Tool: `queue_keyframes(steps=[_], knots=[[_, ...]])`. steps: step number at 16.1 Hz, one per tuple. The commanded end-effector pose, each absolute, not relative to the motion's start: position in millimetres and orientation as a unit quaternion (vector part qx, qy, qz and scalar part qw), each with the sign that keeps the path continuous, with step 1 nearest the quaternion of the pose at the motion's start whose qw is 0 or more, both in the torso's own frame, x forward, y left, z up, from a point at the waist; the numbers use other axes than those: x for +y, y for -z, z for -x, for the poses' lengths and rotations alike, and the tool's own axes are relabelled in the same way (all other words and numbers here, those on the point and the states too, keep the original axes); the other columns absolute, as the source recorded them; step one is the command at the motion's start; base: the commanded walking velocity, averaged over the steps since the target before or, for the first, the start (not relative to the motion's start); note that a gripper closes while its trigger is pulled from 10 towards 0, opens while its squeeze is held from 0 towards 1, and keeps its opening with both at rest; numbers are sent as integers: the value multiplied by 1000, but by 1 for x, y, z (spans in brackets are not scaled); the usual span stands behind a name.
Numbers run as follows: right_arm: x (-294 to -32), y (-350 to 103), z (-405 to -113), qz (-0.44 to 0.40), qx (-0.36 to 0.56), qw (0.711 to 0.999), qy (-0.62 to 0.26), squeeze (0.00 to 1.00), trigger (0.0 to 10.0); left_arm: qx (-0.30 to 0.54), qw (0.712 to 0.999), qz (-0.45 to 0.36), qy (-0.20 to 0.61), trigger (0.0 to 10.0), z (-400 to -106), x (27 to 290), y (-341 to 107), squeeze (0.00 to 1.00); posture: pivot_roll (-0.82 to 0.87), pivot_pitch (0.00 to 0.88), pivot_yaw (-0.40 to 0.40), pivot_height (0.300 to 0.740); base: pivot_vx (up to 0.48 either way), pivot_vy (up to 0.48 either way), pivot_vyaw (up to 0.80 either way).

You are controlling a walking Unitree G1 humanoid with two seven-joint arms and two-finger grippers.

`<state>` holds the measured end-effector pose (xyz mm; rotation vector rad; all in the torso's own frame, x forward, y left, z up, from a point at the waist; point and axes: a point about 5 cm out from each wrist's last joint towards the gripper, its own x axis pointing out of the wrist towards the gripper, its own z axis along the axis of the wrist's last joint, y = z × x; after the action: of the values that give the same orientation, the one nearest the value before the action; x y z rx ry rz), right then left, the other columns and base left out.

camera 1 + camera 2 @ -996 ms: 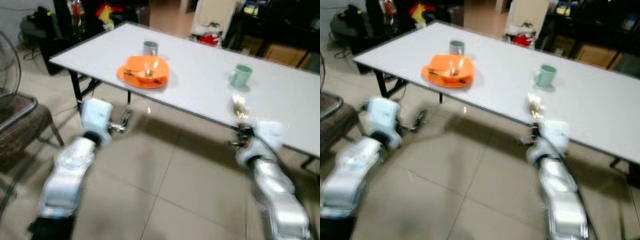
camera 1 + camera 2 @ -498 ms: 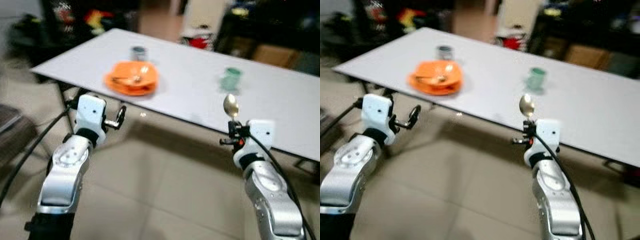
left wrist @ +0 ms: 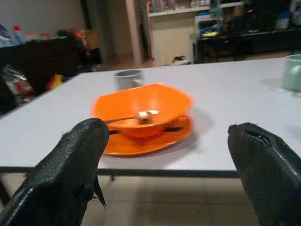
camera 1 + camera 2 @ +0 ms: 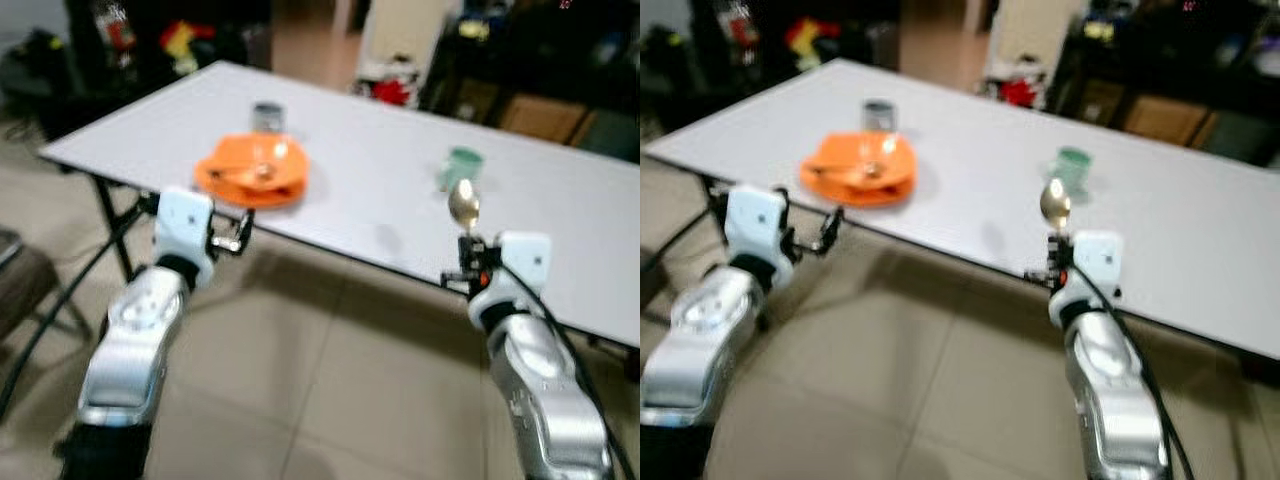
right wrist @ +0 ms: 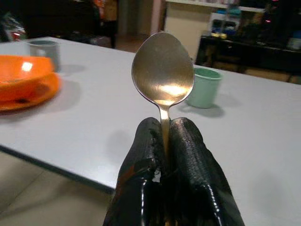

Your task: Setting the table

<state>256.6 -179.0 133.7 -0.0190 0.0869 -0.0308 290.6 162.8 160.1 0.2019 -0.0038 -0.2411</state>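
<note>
A long white table [image 4: 380, 190] stands ahead. On it an orange bowl [image 4: 252, 168] sits on an orange plate [image 3: 141, 141], with a spoon [image 3: 127, 118] lying in the bowl. A grey cup [image 4: 267, 115] stands behind it and a green mug [image 4: 462, 167] farther right. My right gripper [image 5: 164, 136] is shut on a metal spoon [image 5: 162, 73], held upright just before the table's near edge. My left gripper [image 4: 237, 232] is open at the near edge, in front of the plate, holding nothing.
Tiled floor [image 4: 300, 380] lies between me and the table. A dark chair [image 4: 20, 285] stands at the left. Dark shelves and clutter [image 4: 520, 60] line the far side of the room, with black table legs [image 4: 110, 215] at the left end.
The view has shifted and sharpened as I came closer to the table. Both arms have stayed at about the same height; the spoon in the right gripper now stands at the table's near edge.
</note>
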Motion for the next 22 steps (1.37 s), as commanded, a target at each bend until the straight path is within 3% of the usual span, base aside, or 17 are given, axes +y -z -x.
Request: queue_keyframes(steps=[1, 4, 7, 22], knots=[[-182, -137, -257, 8, 38, 999, 22, 0, 10000, -10, 986, -108, 124, 10000, -292, 163, -165, 0, 81, 0, -69, 740, 326, 0, 0], [-182, -136, -257, 5, 41, 999, 24, 0, 10000, -9, 986, -111, 127, 10000, -293, 162, -164, 0, 79, 0, -68, 740, 325, 0, 0], [-181, -134, -257, -1, 51, 998, 25, 0, 10000, -8, 985, -113, 133, 10000, -293, 161, -164, 0, 78, 0, -62, 740, 324, 0, -800], [-175, -126, -260, -3, 87, 996, 11, 0, 10000, -11, 983, -118, 143, 10000, -293, 160, -165, 0, 87, 0, -66, 740, 303, 0, 0]])
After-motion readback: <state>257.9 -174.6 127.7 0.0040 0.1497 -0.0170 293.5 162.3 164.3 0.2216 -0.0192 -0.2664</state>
